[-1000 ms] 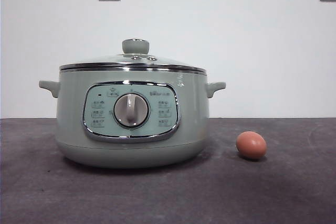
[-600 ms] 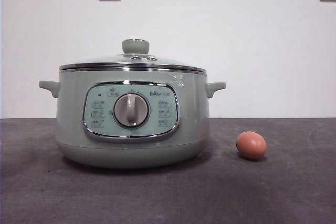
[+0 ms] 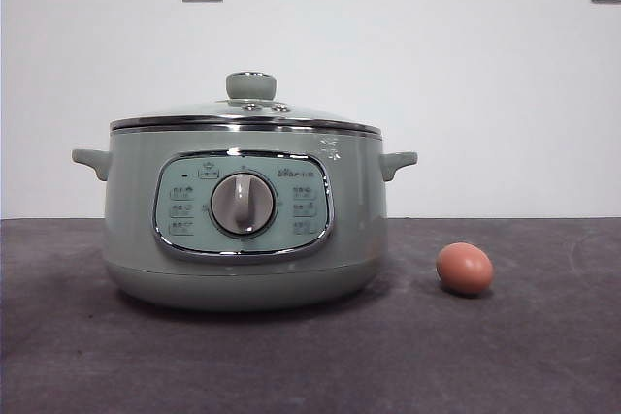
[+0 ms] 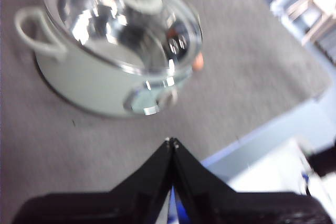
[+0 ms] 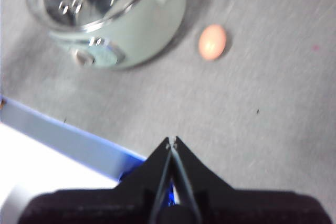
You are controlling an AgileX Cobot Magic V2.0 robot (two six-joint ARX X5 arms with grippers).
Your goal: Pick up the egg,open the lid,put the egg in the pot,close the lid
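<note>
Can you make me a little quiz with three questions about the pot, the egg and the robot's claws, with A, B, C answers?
1. Where is the egg?
A. on the table beside the pot
B. inside the pot
C. on top of the lid

2. What colour is the pot?
A. red
B. pale green
C. black

3. How is the lid now?
A. lying on the table
B. held up by a gripper
C. sitting shut on the pot

Answers:
1 A, the egg lies on the grey table apart from the pot.
2 B, the pot's wall and handles are pale green.
3 C, the lid's rim rests on the pot, and both the left gripper and right gripper are shut and far from it, holding nothing.
</note>
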